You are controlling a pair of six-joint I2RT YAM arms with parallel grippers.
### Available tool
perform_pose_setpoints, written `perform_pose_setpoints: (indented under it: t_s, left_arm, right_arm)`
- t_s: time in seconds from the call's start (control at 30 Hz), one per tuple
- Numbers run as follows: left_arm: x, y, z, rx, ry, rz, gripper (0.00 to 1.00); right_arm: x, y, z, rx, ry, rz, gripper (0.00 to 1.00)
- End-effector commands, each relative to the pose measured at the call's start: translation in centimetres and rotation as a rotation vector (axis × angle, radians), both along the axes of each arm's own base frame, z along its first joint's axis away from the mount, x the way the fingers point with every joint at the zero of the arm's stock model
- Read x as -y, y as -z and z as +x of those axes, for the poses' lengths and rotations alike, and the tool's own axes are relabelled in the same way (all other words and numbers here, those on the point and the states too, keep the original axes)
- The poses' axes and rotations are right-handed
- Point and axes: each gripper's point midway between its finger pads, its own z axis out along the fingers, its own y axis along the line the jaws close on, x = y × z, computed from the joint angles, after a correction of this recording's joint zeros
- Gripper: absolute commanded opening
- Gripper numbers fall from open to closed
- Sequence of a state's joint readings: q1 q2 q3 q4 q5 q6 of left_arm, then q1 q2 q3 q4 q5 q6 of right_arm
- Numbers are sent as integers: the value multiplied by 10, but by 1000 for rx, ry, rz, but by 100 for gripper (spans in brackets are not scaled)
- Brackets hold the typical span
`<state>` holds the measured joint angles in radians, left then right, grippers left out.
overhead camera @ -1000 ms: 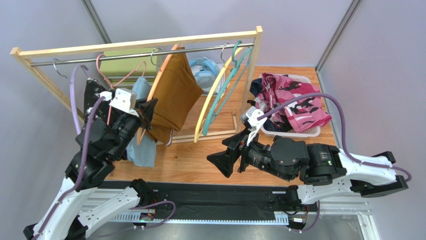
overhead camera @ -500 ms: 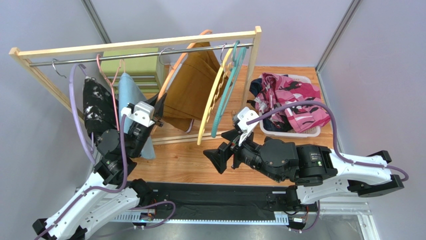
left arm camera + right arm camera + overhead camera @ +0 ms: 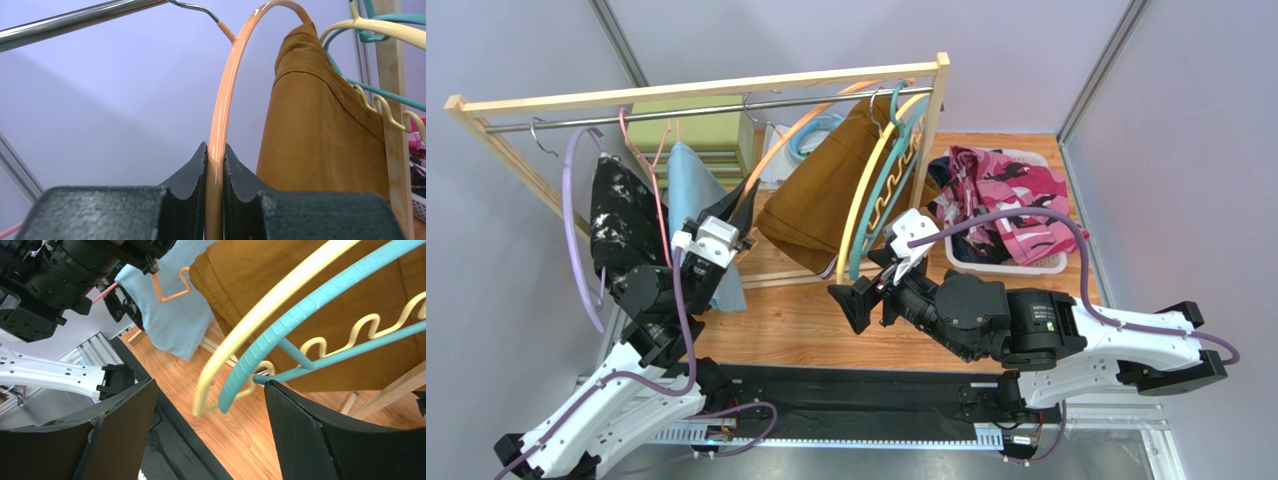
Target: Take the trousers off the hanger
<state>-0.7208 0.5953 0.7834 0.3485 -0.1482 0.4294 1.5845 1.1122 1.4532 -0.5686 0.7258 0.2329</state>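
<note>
Mustard-brown trousers (image 3: 821, 200) hang on an orange hanger (image 3: 771, 160) on the rail. My left gripper (image 3: 744, 210) is shut on that hanger's arm (image 3: 222, 115), with the trousers (image 3: 320, 135) just to its right. Light blue trousers (image 3: 688, 195) and black speckled trousers (image 3: 616, 225) hang further left. Pink floral trousers (image 3: 1011, 200) and dark navy trousers (image 3: 938, 175) lie in a white basket (image 3: 1026, 268). My right gripper (image 3: 866, 295) is open and empty (image 3: 210, 390), just below the mustard trousers (image 3: 280, 270).
Empty yellow (image 3: 866, 190) and teal (image 3: 888, 195) hangers hang pressed against the mustard trousers, their lower ends between my right jaws in the right wrist view. The wooden rack (image 3: 696, 88) has a steel rod (image 3: 75, 20). Purple walls close in on both sides.
My left gripper has swung the orange hanger and mustard trousers right along the rod, against the yellow and teal hangers. My right gripper has moved slightly toward the back under those hangers.
</note>
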Motion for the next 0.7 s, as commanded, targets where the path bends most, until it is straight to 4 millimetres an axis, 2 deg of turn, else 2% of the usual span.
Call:
perform_pose_setpoints:
  t_s: [0.0,0.23,0.33,0.37,0.4,0.43,0.5,0.53,0.6,0.67]
  left_arm:
    - [-60,-109,-80,414,28,-309,0]
    - [-62,-93,-89,373,66,-291,0]
    - [-66,-95,-93,343,81,-312,0]
    - [-71,-93,-90,316,63,-328,0]
    - [-80,-101,-93,295,59,-364,0]
    - [-79,-93,-85,234,40,-343,0]
    - [-92,-94,-87,196,5,-372,0]
    - [-91,-85,-83,148,-5,-347,0]
    - [-105,-87,-92,119,-13,-374,0]
    - [-108,-75,-91,40,-23,-361,0]
  right_arm:
    - [0,-17,11,49,60,37,85]
    - [1,-19,13,44,63,63,85]
    - [4,-18,13,32,65,72,85]
    - [4,-18,12,29,64,73,85]
    - [5,-18,12,25,61,75,85]
    - [7,-18,11,19,59,76,85]
    - [7,-16,10,17,48,69,85]
    - [8,-13,9,16,47,55,85]
    - [7,-9,9,13,47,38,85]
    - [9,-9,8,6,42,30,85]
